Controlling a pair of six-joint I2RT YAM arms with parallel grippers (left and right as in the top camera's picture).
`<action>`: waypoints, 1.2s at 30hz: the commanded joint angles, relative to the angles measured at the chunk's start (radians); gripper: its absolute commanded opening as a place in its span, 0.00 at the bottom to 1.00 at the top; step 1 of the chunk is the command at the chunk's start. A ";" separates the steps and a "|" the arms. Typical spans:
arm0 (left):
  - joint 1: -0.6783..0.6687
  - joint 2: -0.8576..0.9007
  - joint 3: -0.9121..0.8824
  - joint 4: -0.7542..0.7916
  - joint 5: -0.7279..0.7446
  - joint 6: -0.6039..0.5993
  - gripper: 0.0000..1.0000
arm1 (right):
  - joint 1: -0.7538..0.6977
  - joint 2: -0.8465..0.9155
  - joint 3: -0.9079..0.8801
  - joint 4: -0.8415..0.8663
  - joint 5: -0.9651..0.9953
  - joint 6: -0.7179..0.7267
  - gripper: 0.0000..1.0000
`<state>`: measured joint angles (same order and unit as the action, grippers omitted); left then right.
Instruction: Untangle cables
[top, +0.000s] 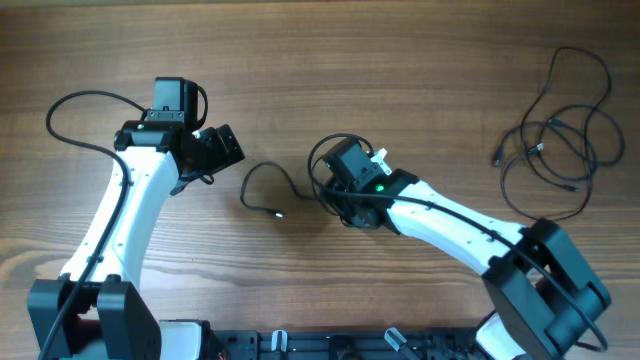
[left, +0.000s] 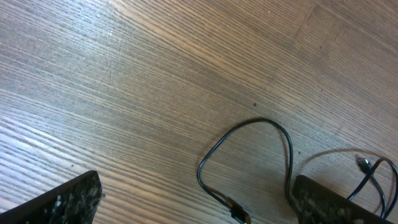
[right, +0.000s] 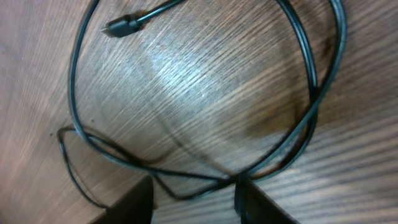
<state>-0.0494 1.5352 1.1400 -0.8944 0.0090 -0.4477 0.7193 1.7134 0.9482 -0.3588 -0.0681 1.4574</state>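
Take the thin, limp, light cables (top: 560, 130), bunched far right on the tabletop (top: 400, 60) and in a loop (top: 312, 163) mid-scene, by one strand near a plug (top: 278, 213), with left pincer (top: 225, 145) spread wide and right pincer (right: 194, 186) half-closed astride the loop, gripping nothing.

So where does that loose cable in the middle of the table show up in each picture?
Overhead: the cable lies mid-table, curling left.
Left wrist: an arch at bottom right.
Right wrist: a big loop fills the frame, probably the same cable.
Shared landmark: the wood-grain table.
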 joint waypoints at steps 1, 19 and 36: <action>0.006 -0.002 0.003 -0.002 0.009 -0.009 0.99 | 0.004 0.030 -0.006 0.054 0.047 -0.013 0.19; 0.006 -0.002 0.003 -0.001 0.028 -0.009 0.97 | -0.512 -0.072 1.168 -0.546 -0.066 -1.262 0.04; 0.006 -0.002 0.003 -0.009 0.029 -0.010 0.97 | -0.858 -0.042 1.168 -0.427 0.095 -1.309 0.04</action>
<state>-0.0494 1.5352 1.1400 -0.9012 0.0277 -0.4480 -0.0517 1.6325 2.1155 -0.8257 0.0017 0.1345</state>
